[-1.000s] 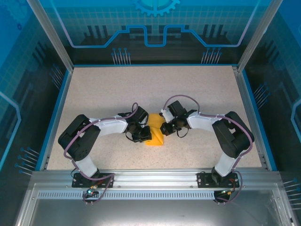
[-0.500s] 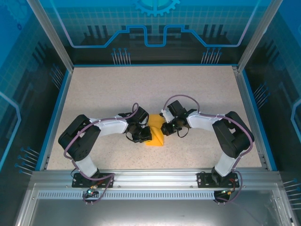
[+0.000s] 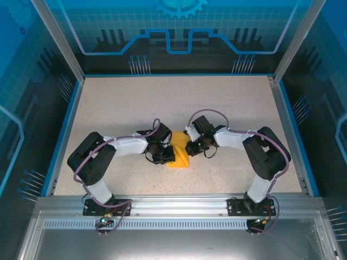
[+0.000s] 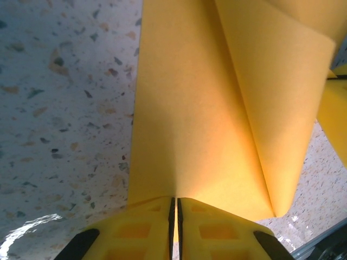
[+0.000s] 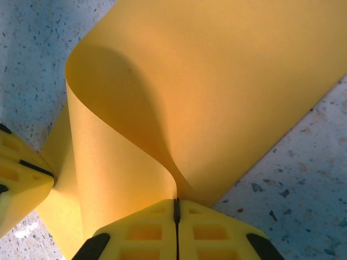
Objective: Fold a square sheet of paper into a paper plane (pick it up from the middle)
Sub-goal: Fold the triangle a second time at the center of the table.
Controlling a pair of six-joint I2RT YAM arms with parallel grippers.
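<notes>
The orange-yellow square sheet of paper [image 3: 180, 153] lies on the table's middle, between my two grippers. In the left wrist view the paper [image 4: 200, 108] is folded into layers, with a creased flap ending in a point at lower right. My left gripper [image 4: 175, 201] is slightly open at its near edge. In the right wrist view the paper [image 5: 217, 81] bends in a soft curl, and my right gripper [image 5: 176, 203] is pinched shut on the bottom of that curl. The left gripper's yellow fingers [image 5: 16, 173] show at that view's left edge, touching the paper.
A speckled beige tabletop [image 3: 179, 103] lies inside a blue rim, with transparent blue walls [image 3: 179, 32] on three sides. Both arm bases stand on the metal rail [image 3: 173, 206] at the near edge.
The right arm has shifted slightly left, towards the paper. The right gripper keeps its hold and the paper stays in place.
</notes>
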